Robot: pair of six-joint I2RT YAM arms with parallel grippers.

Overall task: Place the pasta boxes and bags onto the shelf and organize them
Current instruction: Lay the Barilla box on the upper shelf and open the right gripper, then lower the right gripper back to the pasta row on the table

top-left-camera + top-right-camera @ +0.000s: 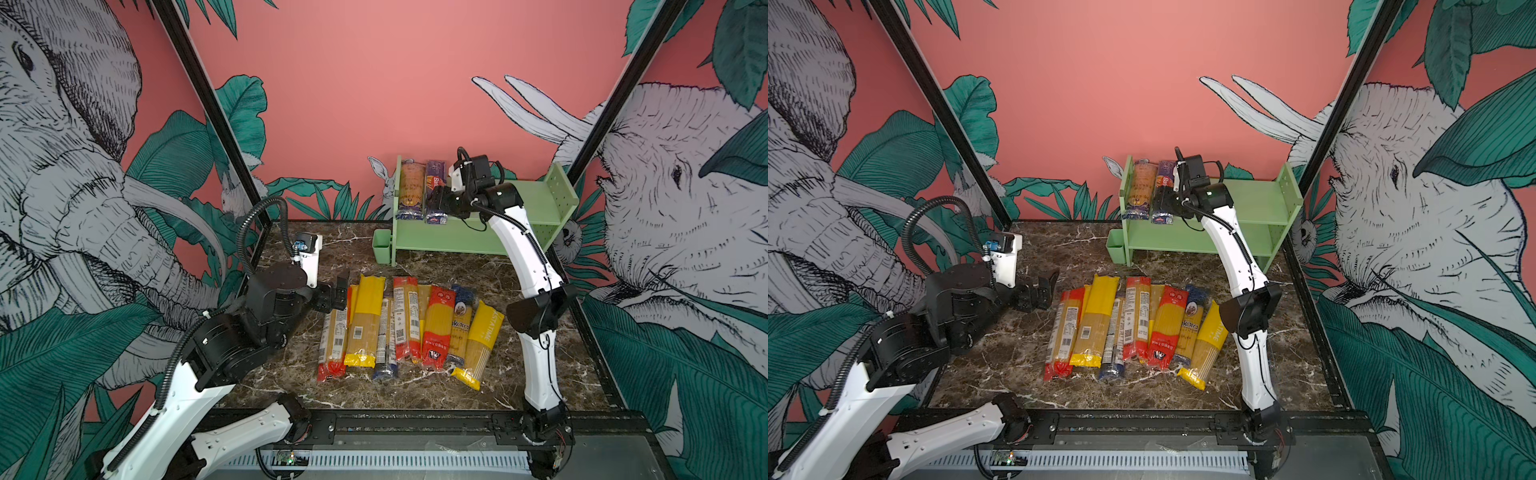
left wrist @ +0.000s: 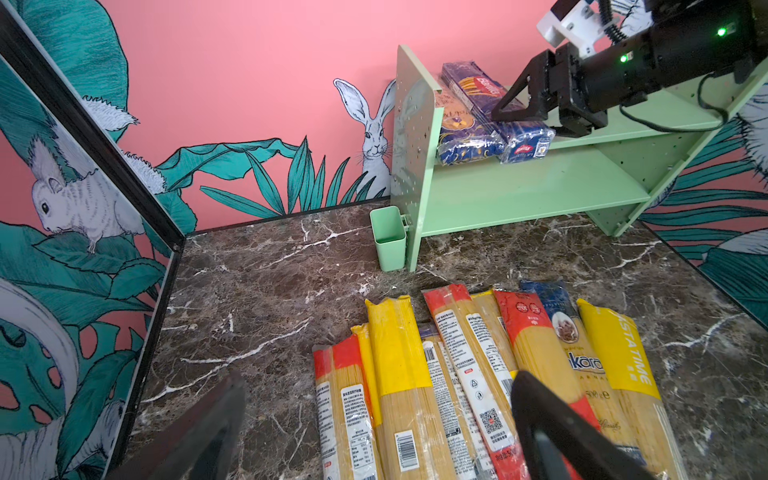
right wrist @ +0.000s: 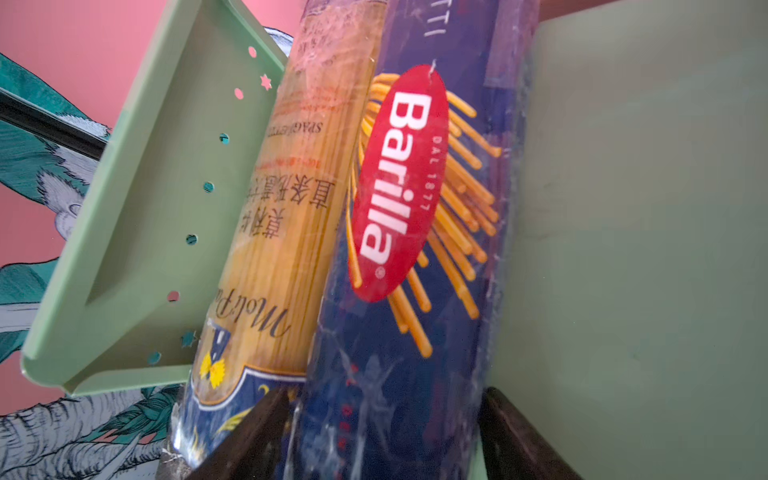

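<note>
Right end effector (image 1: 435,204): at shelf (image 1: 536,196) top tier | Barilla pack (image 1: 435,178) at its tips, blue-ended pack (image 1: 409,187) just beyond | left end effector (image 1: 341,291): jaws apart | spaghetti row (image 1: 409,328) on desk (image 1: 291,374) well below its tips

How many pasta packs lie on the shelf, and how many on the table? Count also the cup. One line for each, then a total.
On shelf: 2, the Barilla pack and a clear bag, both on the top tier
On table: 9 packs, though they overlap, so this count is unsure
Cup: 1
Total: 12
</note>
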